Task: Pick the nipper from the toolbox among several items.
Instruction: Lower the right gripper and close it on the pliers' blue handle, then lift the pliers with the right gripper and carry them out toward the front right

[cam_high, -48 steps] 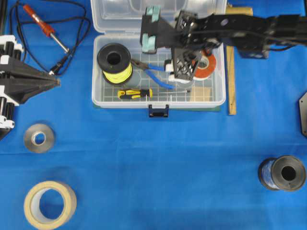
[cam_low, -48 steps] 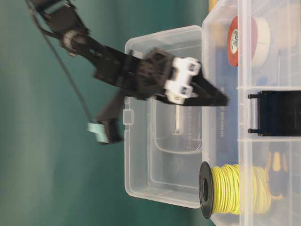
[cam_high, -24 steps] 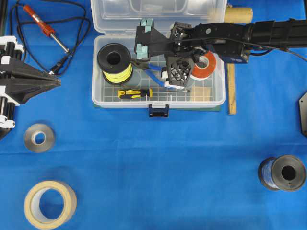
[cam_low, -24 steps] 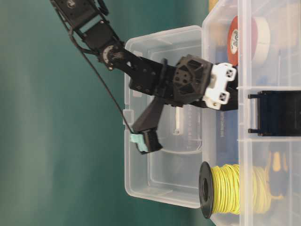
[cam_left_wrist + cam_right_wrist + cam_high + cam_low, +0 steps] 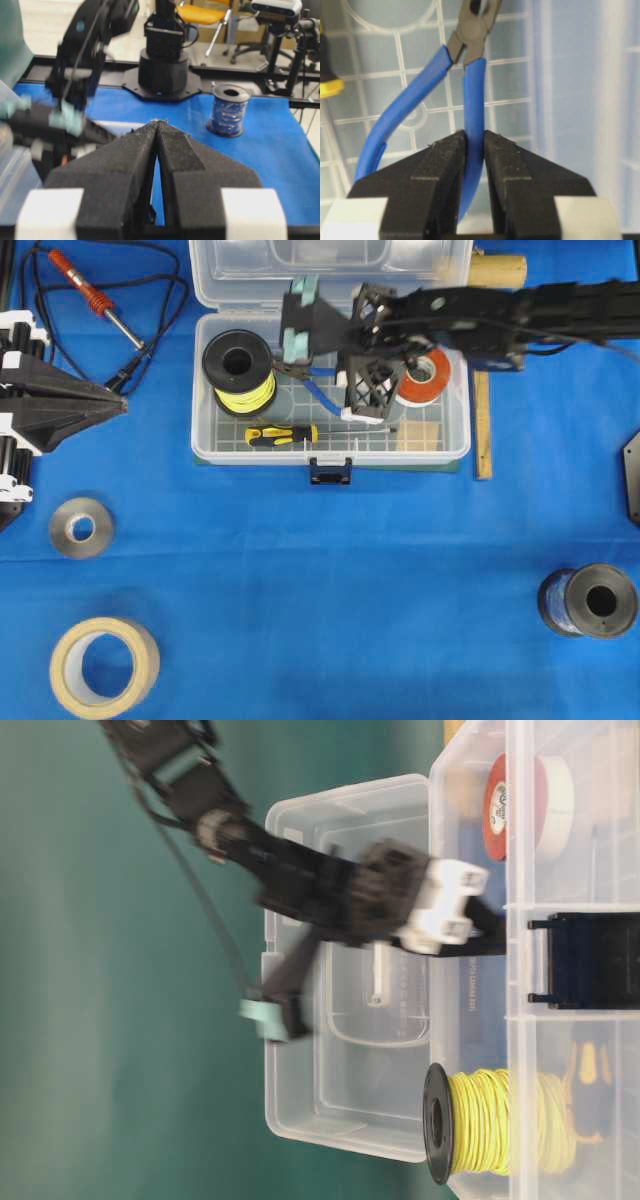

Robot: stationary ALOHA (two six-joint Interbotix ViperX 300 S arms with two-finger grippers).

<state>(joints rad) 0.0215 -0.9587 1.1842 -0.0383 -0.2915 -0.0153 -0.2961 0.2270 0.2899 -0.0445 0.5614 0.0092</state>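
So, my right gripper (image 5: 474, 150) is down inside the toolbox (image 5: 455, 445) and its two black pads are pressed on one blue handle of the nipper (image 5: 470, 95), the straighter one; the other handle curves away to the left and is free. I pinch only one handle because the two are spread apart on the gridded floor, so taking both together is not easy from this angle. In the overhead view the nipper (image 5: 318, 392) lies about in the middle of the box, between the yellow wire spool (image 5: 240, 373) and the orange tape roll (image 5: 425, 378), w/ the screwdriver (image 5: 282, 435) just below it near the front wall. The dark jaws point toward the spool side, I think, but the arm covers most of it. If the tool is already off the floor or not, I cannot tell; table-level pic is blurred. The left gripper (image 5: 157, 150) has its foam pads closed together w/ nothing between, and it waits at the left edge of the table, well apart from the box, so it does not disturb. Imo the risk is that the nipper swings or turns around the one held handle when lifted, bc the weight is on the head side
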